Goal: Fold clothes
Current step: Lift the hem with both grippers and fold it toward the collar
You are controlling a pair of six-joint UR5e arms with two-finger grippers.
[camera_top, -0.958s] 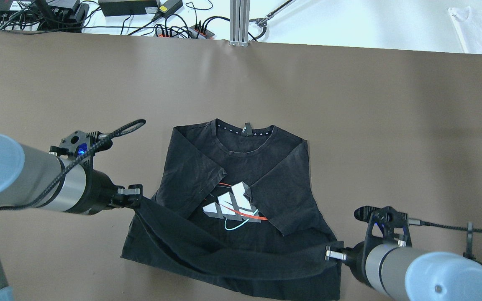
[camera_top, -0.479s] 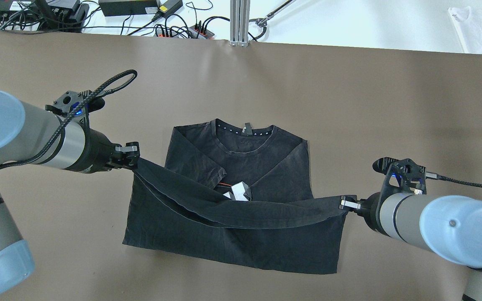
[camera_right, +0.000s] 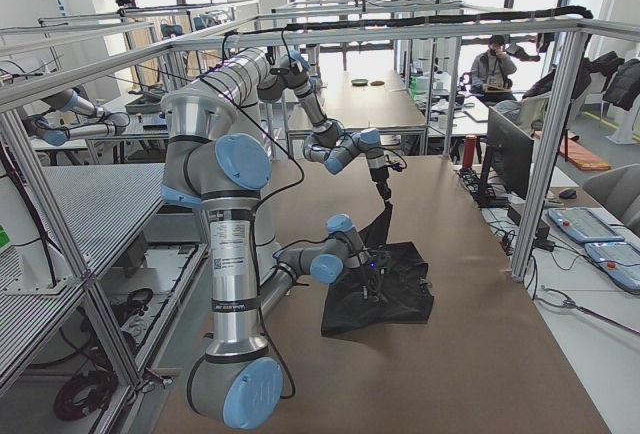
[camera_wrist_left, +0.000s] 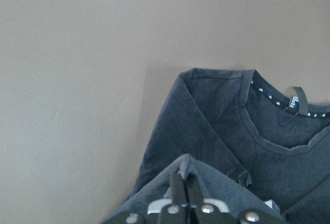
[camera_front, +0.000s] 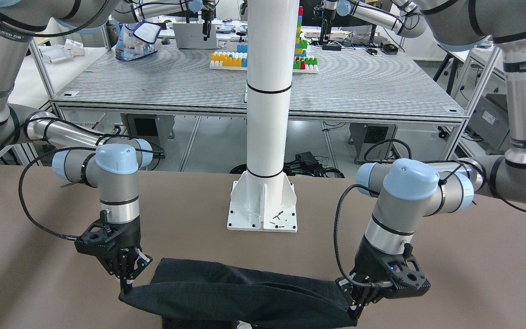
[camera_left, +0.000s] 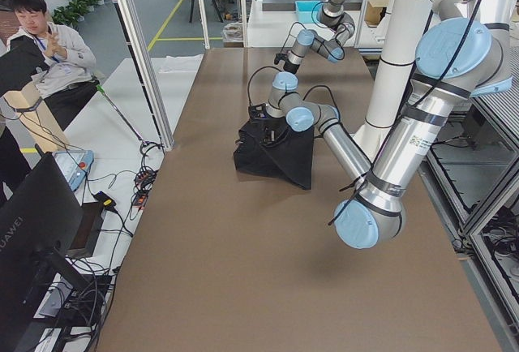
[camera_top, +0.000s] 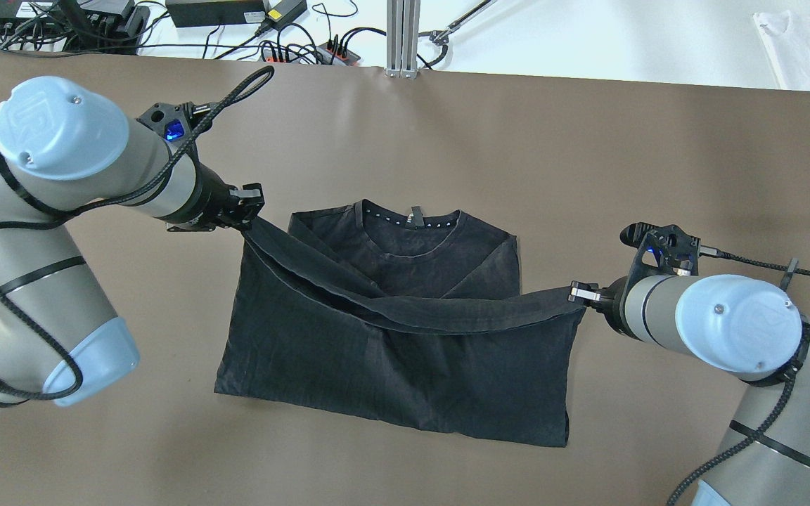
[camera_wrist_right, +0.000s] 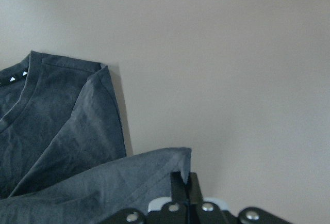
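A black T-shirt (camera_top: 405, 365) lies on the brown table, collar (camera_top: 410, 219) at the far side, sleeves folded in. My left gripper (camera_top: 249, 211) is shut on the left bottom hem corner, held above the shirt's left shoulder. My right gripper (camera_top: 576, 295) is shut on the right hem corner, level with the chest. The lifted hem (camera_top: 419, 313) stretches between them over the printed logo, which is hidden. The wrist views show each gripper pinching the hem, the left gripper (camera_wrist_left: 180, 181) and the right gripper (camera_wrist_right: 180, 181). The front view shows the hem (camera_front: 240, 297) hanging between the left gripper (camera_front: 353, 311) and the right gripper (camera_front: 126, 285).
The robot's white column base (camera_front: 263, 208) stands at the near table edge. Cables and power supplies (camera_top: 215, 14) lie beyond the far edge, with a white garment (camera_top: 809, 49) at the far right. A person (camera_left: 49, 52) sits beyond the table's far edge.
Both grippers have carried the hem away from the robot, toward the collar. The right one moved slightly further than the left. The folded layer now covers the logo.
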